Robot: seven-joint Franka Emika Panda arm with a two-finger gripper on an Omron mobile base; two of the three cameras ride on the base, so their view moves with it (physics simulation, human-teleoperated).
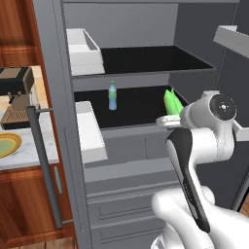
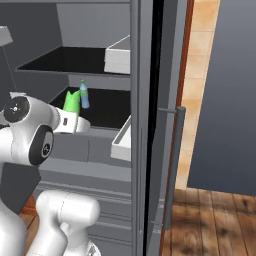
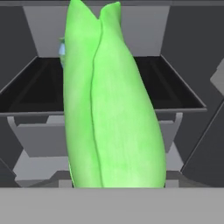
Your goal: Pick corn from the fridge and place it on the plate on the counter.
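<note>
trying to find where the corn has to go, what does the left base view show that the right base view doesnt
Left base view alone: the counter with the plate at its left edge, and a coffee machine behind it. Right base view alone: wooden floor and a blue-grey wall past the fridge door. Both: the fridge, the corn upright at the gripper, and a bottle on the shelf.

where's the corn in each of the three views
Left base view: the corn stands at right of centre, at the lower black shelf's front edge, just above the white arm.
Right base view: the corn is at upper left, beside the blue-green bottle.
Hand view: the corn is upright in the centre, very close.
Shared landmark: the bottle on that same shelf.
</note>
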